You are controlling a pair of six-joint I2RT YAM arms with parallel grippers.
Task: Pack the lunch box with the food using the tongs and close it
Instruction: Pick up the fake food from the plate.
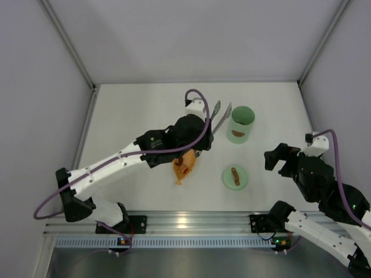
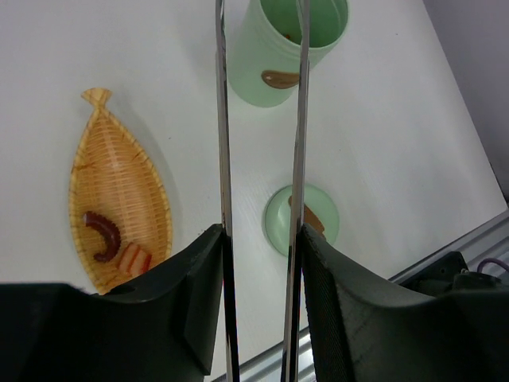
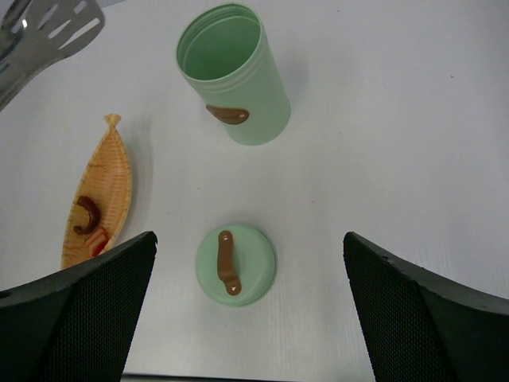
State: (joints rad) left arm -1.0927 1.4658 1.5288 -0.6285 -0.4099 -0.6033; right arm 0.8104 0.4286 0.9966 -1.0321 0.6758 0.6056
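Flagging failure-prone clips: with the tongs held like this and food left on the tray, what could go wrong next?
The left gripper holds the tongs only by their thin arms, so they might twist or slip when squeezed. Their tips are near the lunch box; a swing could tip it. The small food may slide on the tray rather than be gripped.

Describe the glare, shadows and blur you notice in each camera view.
Top view: a bright glare spot on the metal rail. Left wrist view: the fingers are dark, with slightly soft edges. Right wrist view: the tub casts only a faint, soft shadow.
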